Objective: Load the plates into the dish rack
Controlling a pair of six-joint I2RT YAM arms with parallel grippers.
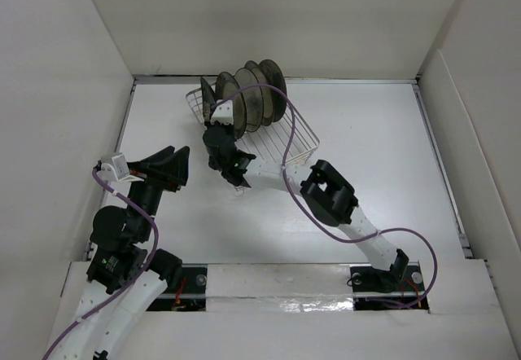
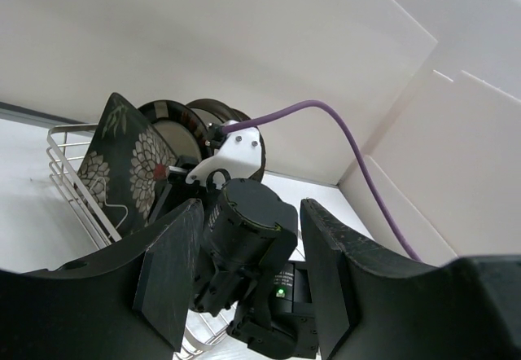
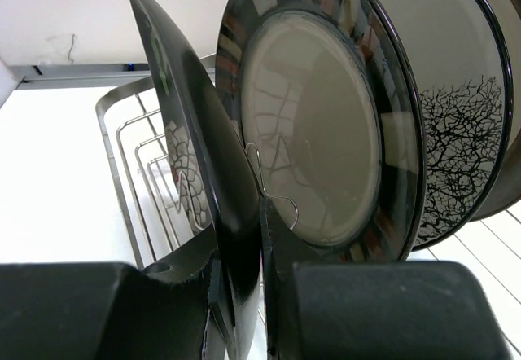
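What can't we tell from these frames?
- Right wrist: whether the black plate sits in a slot; the right end effector covers its lower edge.
- Right wrist: rear plates run off the top and right edges.
- Top: rack prongs, hidden under the plates and right arm.

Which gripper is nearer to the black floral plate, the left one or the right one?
Right. The right gripper is shut on the black floral plate at the left end of the dish rack. The left gripper hangs open, apart, left of the rack.
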